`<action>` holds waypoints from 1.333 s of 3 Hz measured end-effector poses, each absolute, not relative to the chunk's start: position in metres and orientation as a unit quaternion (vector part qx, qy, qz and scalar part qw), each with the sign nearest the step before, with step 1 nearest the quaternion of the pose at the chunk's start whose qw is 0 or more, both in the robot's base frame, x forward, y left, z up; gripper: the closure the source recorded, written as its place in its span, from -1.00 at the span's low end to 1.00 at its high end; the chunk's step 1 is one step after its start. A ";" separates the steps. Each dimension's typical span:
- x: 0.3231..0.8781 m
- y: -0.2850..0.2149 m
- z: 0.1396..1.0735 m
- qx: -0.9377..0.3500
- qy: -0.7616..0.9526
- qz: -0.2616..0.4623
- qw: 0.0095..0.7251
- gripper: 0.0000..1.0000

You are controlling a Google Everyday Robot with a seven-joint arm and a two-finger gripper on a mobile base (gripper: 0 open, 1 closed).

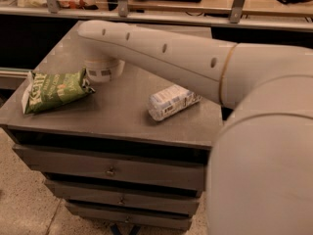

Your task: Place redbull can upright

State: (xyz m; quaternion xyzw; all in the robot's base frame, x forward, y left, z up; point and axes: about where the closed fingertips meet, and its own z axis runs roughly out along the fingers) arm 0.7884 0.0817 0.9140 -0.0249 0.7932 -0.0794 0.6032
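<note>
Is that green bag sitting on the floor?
No, the green bag lies on the cabinet top, right beside the arm.

A dark drawer cabinet stands on speckled floor, counter behind.

The pale arm stretched out toward the green bag, its wrist bent downward — the gripper pointed nearly level, hidden behind the arm.
</note>
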 end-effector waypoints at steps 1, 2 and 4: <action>0.741 0.076 0.922 -0.066 0.813 -0.040 0.578 1.00; 0.683 0.071 0.924 -0.089 0.835 -0.007 0.543 1.00; 0.614 0.075 0.900 -0.112 0.857 0.038 0.502 1.00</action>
